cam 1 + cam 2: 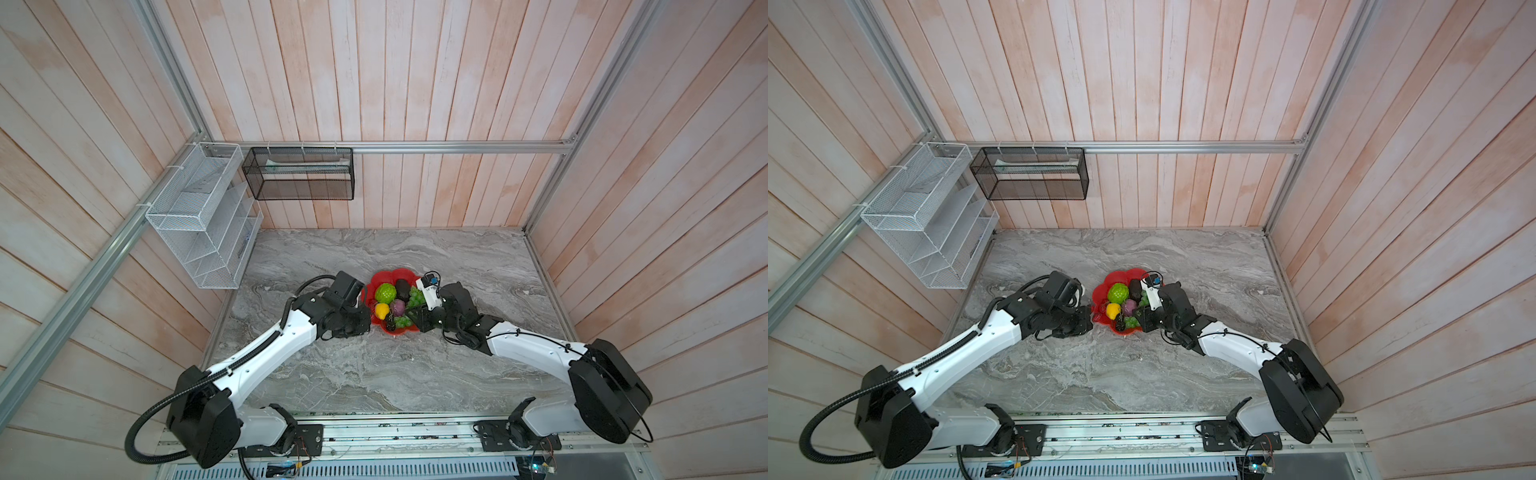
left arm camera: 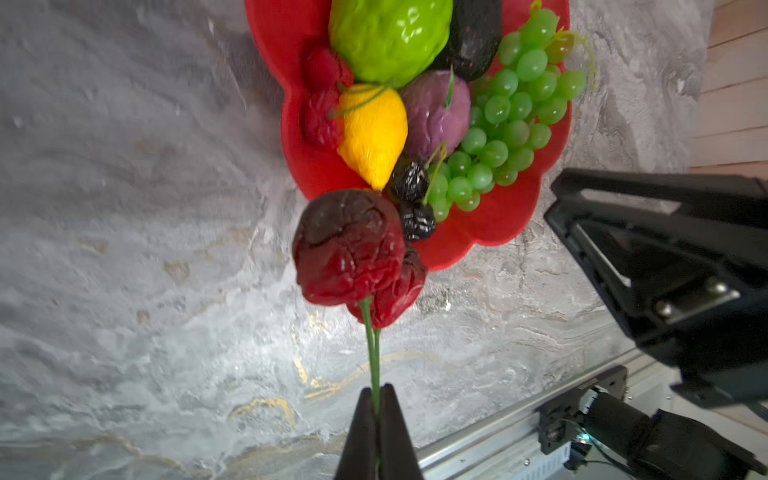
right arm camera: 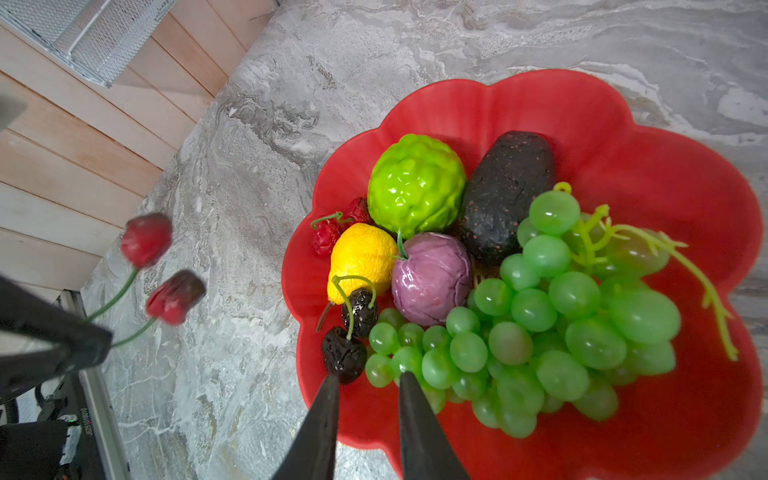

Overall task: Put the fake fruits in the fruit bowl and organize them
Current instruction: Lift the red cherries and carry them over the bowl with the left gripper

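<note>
Your left gripper [image 2: 377, 392] is clamped tight on the thin green stems of a cherry pair [image 2: 349, 249], with both red cherries sticking out past the tips. They sit just outside the fruit bowl [image 3: 540, 108], off the rim that faces the left edge of the tabletop [image 1: 374, 374]. They clear the surface.

The bowl stands near the middle of the tabletop. It holds the lime-green ball [image 3: 415, 185], avocado [image 3: 507, 195], lemon [image 3: 361, 257], purple fruit [image 3: 432, 278], grape bunch [image 3: 561, 324] and black berries [image 3: 345, 359]. Another cherry pair [image 3: 328, 237] is tucked against the lemon.

Your right gripper [image 3: 368, 380] hovers over the rim toward the tabletop's right edge. Its jaws are a little apart with nothing between them, and its tips are just beside the berries and grapes.

This looks like the last carry. Next, bring the held cherries over the rim and release them onto bare red dish, which shows mostly toward the back edge. The stems look slim and springy, so lower them before you open. Watch the right gripper, which is close by.
</note>
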Robot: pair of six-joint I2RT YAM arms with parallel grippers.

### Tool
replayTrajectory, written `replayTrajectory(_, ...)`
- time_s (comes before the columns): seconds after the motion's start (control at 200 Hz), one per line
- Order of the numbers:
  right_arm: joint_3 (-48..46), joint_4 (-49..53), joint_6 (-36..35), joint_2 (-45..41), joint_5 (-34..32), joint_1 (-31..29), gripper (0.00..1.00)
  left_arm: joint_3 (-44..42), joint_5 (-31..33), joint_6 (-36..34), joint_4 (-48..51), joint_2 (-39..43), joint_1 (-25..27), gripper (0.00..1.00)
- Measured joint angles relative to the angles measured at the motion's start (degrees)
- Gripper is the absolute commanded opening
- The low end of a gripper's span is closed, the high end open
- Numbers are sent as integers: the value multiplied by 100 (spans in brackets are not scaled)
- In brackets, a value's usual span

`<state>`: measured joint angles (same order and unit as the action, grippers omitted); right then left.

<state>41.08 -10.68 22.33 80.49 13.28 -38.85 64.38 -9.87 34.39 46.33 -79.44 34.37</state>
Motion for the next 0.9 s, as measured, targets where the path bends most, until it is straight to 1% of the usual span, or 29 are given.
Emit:
replayTrajectory(0.085,-2,2,0,-85,-17,0,26,496,116,-496,92,-518,-232,0)
replayTrajectory(0.19,-22,-4,0,-168,-35,0,26,839,238,-931,107,-999,-455,0)
replayTrajectory(0.385,-39,-2,-4,-175,-35,0,27,1272,570,-1480,168,-1799,-522,0)
replayTrajectory(0.65,-44,0,-31,-175,-31,0,26,1727,1040,-1897,197,-2365,-522,0)
replayTrajectory(0.9,-55,-7,-48,-175,-31,0,26,1834,1191,-2133,120,-2745,-522,0)
